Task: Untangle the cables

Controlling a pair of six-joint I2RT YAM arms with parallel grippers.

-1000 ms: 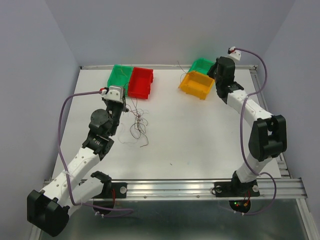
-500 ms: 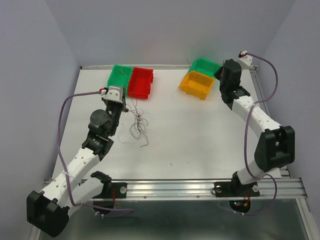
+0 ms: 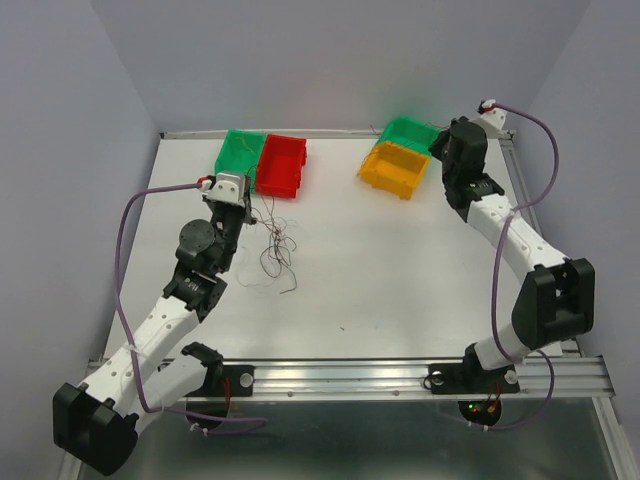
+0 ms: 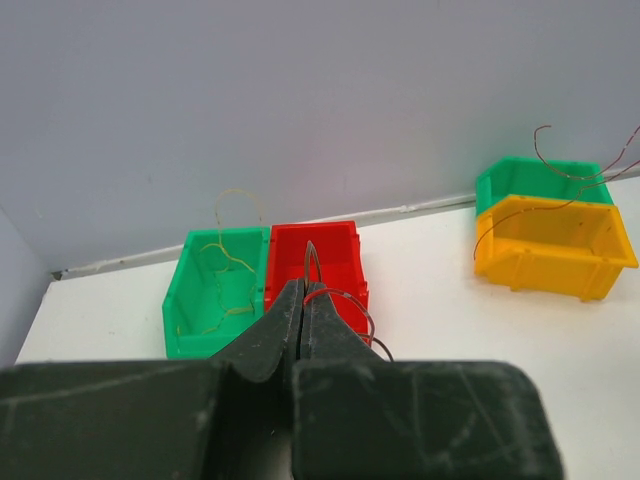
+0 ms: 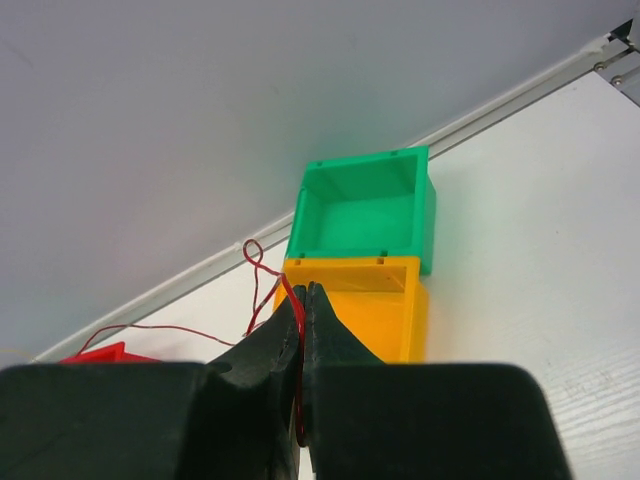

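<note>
White table (image 3: 400,275): 4 bins (image 3: 281,166), 1 tangle of cables (image 3: 277,250)

- This is a robotics lab test cell. Two white jointed arms, the left arm (image 3: 165,320) and the right arm (image 3: 500,235), are bolted to an aluminium rail (image 3: 350,372) at the near edge of a white surface (image 3: 400,280).
- Plain pale walls (image 3: 340,60) box the surface in on three sides.
- Thick purple leads (image 3: 123,260) run along the arms.
- Small plastic parts bins stand at the far side: a green bin (image 3: 240,150) touching a red bin (image 3: 281,165), and a yellow bin (image 3: 393,170) against a second green bin (image 3: 408,130).
</note>
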